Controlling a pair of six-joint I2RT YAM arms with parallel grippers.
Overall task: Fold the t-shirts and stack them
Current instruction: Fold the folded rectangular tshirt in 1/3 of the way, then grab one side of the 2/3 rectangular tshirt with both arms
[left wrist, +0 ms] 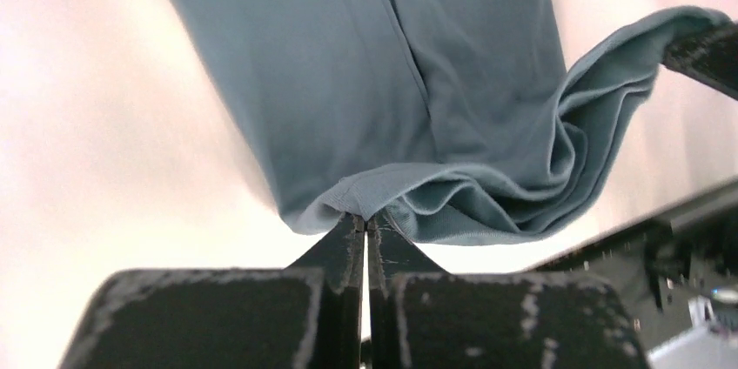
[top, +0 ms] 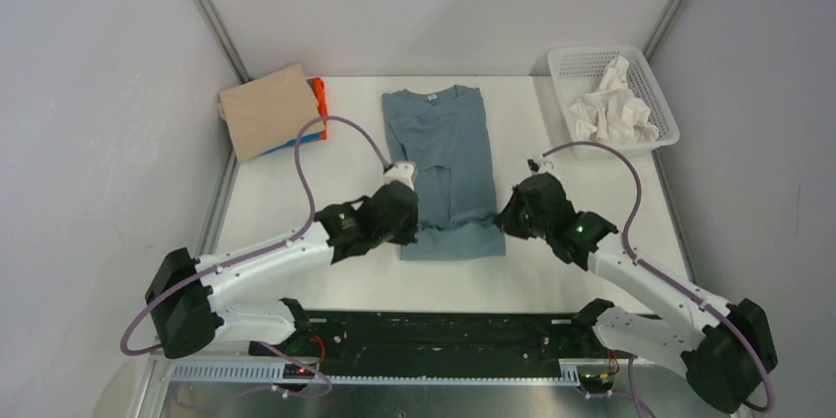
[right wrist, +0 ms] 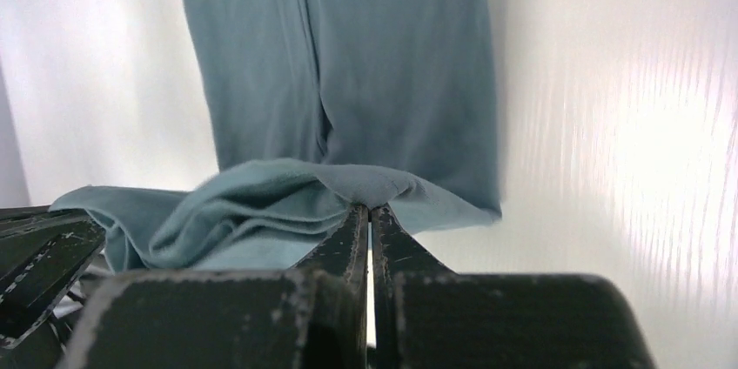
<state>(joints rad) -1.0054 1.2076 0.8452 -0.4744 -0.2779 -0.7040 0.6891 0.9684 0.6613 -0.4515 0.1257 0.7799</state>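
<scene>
Slate blue-grey cloth t-shirt: lay lengthwise, sleeves folded in. The left gripper and right gripper each clenched a hem corner, apparently to fold it upward.

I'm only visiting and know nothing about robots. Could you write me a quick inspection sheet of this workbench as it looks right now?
Surface: white table, no marks seen.
Job's things: slate blue-grey t-shirt lying lengthwise at centre, sides folded in, near hem raised. Far left, tan t-shirt folded on top of an orange t-shirt and a bright blue t-shirt.
Clutter: white mesh basket far right, holding crumpled white cloth.
Pincers: left pincer and right pincer each shut on the near hem.
Cables: left purple cable and right purple cable loop above their arms.
Surroundings: pale walls, metal corner posts.
</scene>
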